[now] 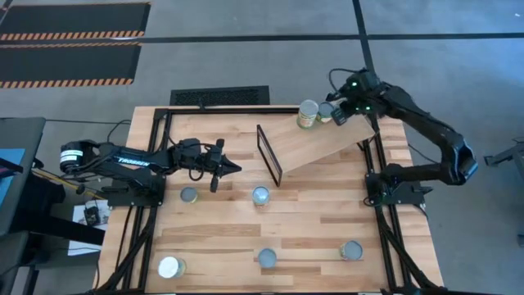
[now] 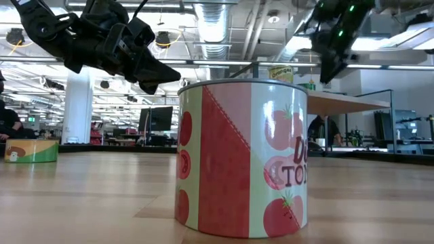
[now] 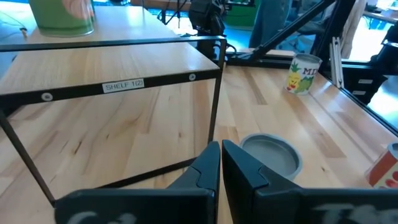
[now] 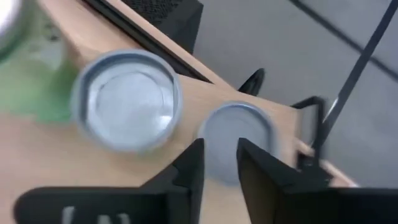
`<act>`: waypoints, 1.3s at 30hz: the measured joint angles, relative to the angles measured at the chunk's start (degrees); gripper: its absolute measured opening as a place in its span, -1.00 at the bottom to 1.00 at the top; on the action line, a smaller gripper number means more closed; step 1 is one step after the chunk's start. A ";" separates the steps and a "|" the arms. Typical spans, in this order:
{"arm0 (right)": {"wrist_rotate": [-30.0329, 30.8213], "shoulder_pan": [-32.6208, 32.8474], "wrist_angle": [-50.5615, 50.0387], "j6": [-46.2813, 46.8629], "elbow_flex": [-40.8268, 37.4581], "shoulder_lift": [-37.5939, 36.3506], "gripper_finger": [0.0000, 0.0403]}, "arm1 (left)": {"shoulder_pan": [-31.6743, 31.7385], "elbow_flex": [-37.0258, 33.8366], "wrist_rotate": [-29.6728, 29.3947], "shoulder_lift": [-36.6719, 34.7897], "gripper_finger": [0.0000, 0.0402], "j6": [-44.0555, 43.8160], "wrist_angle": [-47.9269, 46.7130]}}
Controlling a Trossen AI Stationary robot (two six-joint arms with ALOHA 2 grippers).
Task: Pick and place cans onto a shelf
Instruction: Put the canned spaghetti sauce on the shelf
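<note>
Planked tabletop [image 1: 311, 221], black-framed, carries everything. Across its far half lies the shelf [image 1: 327, 143], a light-wood board set slantwise, with a thin black frame [image 1: 268, 154] standing at its near-centre end.

Right arm reaches over the shelf's far end. Right gripper [image 1: 340, 112] sits above a silver-topped can [image 1: 326, 110] on the board, just beside a taller green-labelled can [image 1: 307, 115]. In the right wrist view the fingers stand narrowly apart above the smaller can [image 4: 233, 140], not visibly clamped on it; the bigger lid [image 4: 127, 99] lies alongside.

Left arm hangs over the table's left-centre. Left gripper [image 1: 233, 169] points toward the frame, fingers pressed nearly together and empty; a grey-topped can [image 3: 271, 155] sits just ahead of them on the table.

Loose cans on the tabletop: one near the left arm [image 1: 189, 195], one mid-table [image 1: 260, 195], one nearer the front [image 1: 268, 258], one front right [image 1: 351, 251], one white-topped at front left [image 1: 169, 267].

Judgement: the small can is already set down at the shelf's far end and the right gripper is drawing away. To do it well, keep the fingers only slightly spread so the neighbour is not nudged, and lift straight up. Risk: a finger clipping the green can.
</note>
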 joint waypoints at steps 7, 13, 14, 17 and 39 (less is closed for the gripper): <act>-2.66 6.89 -0.25 -1.18 -0.40 -10.83 -0.94 | -0.28 0.00 0.44 0.00 -0.97 -0.80 -0.11; -4.68 20.46 15.52 1.41 -15.25 -23.33 -0.97 | -0.33 0.00 0.81 0.00 -0.97 -0.93 -0.09; -4.66 22.82 19.17 2.12 -18.19 -25.26 -0.97 | -0.53 0.00 0.81 0.00 -0.97 -1.00 -0.09; -4.19 30.64 31.78 2.90 -27.82 -30.58 -0.97 | -2.14 0.00 0.85 0.00 -0.97 -1.07 -0.09; 11.12 64.24 69.61 -1.40 -55.62 -35.41 -0.98 | -16.14 14.14 -13.66 1.96 -0.89 4.40 -23.61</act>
